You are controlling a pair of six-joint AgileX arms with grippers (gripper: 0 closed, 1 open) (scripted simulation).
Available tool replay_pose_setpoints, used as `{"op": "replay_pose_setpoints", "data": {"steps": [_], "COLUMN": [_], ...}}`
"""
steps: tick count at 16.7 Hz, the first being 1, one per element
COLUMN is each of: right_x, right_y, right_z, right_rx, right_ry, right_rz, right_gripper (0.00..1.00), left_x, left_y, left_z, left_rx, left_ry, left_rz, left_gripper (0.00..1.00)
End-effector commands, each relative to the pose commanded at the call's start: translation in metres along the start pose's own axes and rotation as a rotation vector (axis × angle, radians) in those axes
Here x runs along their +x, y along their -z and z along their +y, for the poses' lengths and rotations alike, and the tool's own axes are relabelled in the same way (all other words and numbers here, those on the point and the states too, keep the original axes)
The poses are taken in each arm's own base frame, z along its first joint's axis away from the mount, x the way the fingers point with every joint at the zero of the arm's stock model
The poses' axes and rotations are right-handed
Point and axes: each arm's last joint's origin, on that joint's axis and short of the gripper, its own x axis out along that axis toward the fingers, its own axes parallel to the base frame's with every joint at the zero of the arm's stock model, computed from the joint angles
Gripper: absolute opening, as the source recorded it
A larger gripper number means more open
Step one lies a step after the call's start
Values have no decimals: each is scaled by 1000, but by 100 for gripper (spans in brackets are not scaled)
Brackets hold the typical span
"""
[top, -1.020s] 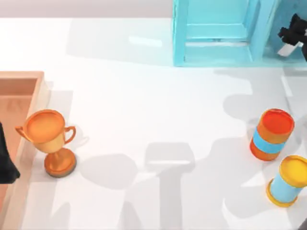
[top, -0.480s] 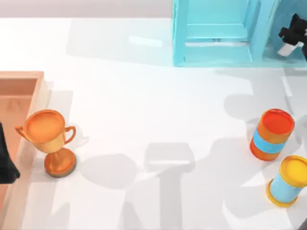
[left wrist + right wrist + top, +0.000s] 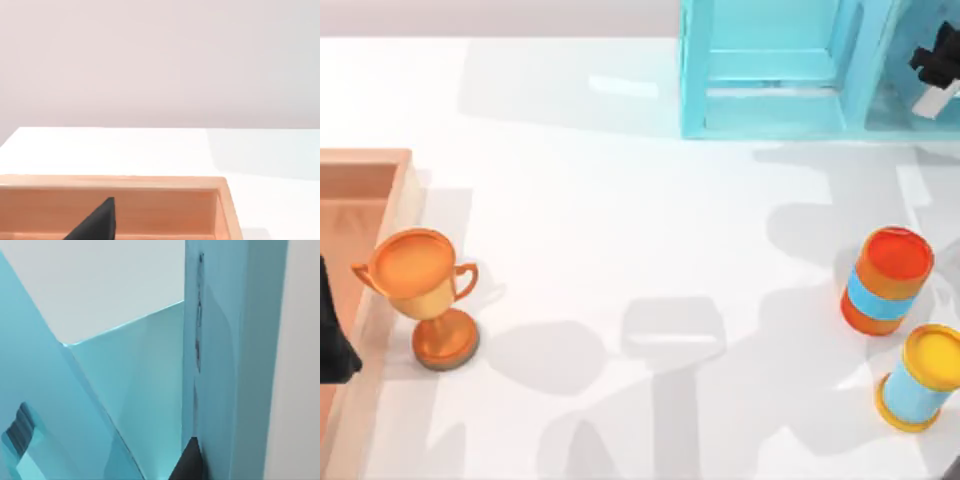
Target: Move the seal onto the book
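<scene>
The seal and the book are out of view in all three views. My right gripper (image 3: 932, 72) is at the far right back of the table, up against the light turquoise shelf unit (image 3: 692, 70); the right wrist view looks closely at the shelf unit's panels (image 3: 220, 365). At the table's left edge, my left gripper (image 3: 330, 340) is parked over the wooden tray (image 3: 405, 200), and the left wrist view looks across the tray's rim (image 3: 150, 182).
An orange-gold trophy cup (image 3: 425, 295) stands by the tray's right wall. At the right stand an orange cylinder with a blue band (image 3: 887, 280) and, nearer the front, a blue cylinder with a yellow top (image 3: 920, 377).
My right gripper has shifted slightly toward the back right, and its shadow on the table has moved with it. Nothing else has moved.
</scene>
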Motion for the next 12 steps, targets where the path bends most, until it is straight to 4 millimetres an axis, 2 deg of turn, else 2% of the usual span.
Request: {"op": "replay_pose_setpoints", "data": {"steps": [2, 4, 8, 10, 12], "right_x": [-15, -37, -104, -139, -167], "right_y": [-24, -56, -124, -142, -149], "right_z": [12, 28, 60, 68, 70], "right_rx": [-4, -9, -15, -13, -8], "right_ry": [-3, -14, -43, -46, -35], "right_rz": [16, 14, -31, -41, -38], "right_gripper": [0, 0, 0, 0, 0], "left_x": [0, 0, 0, 0, 0], "left_y": [0, 0, 0, 0, 0], "left_z": [0, 0, 0, 0, 0], "left_rx": [0, 0, 0, 0, 0], "left_ry": [0, 0, 0, 0, 0], "left_rz": [0, 0, 0, 0, 0], "left_gripper": [100, 100, 100, 100, 100]}}
